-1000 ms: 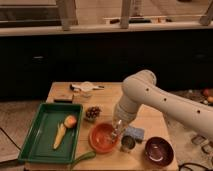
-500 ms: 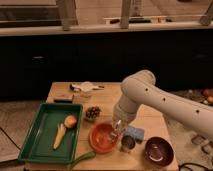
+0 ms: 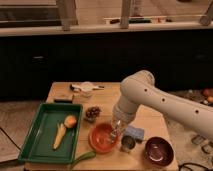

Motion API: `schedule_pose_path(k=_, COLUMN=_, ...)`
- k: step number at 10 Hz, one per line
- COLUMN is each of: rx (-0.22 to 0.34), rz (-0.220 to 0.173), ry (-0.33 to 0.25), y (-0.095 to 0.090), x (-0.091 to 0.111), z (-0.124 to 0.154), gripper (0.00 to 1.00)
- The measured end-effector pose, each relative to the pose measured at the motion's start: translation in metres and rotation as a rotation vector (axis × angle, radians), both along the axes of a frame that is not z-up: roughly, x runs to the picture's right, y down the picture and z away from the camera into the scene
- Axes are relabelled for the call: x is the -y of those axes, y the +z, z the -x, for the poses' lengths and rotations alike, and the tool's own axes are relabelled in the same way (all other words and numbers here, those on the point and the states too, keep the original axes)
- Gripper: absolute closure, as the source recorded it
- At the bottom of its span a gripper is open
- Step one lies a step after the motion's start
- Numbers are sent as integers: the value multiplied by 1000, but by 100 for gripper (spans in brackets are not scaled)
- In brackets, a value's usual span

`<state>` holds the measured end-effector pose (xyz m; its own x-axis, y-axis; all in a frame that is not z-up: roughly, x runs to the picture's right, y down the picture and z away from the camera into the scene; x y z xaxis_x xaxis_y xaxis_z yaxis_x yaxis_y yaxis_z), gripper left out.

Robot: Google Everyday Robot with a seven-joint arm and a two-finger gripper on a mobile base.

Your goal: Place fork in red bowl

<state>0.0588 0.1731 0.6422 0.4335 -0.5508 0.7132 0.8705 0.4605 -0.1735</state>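
Note:
The red bowl (image 3: 102, 139) sits on the wooden table near its front edge, just right of the green tray. My gripper (image 3: 117, 131) hangs from the white arm (image 3: 145, 97) directly over the bowl's right rim, well above it. A slim pale silvery streak, which looks like the fork (image 3: 114, 135), shows just under the gripper over the bowl's right side. Whether the fork is held or resting in the bowl cannot be told.
A green tray (image 3: 35, 145) with an orange fruit (image 3: 70, 121) and a yellow vegetable (image 3: 60, 136) lies at left. A metal cup (image 3: 128, 143), a blue item (image 3: 135, 132) and a maroon bowl (image 3: 158, 151) stand right of the red bowl. A green pepper (image 3: 82, 158) lies at the front edge.

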Motion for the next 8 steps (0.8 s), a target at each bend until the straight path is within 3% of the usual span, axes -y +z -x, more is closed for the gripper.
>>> schedule_pose_path(k=8, rx=8, rz=1, ry=13, y=0, x=-4, z=0, gripper=100)
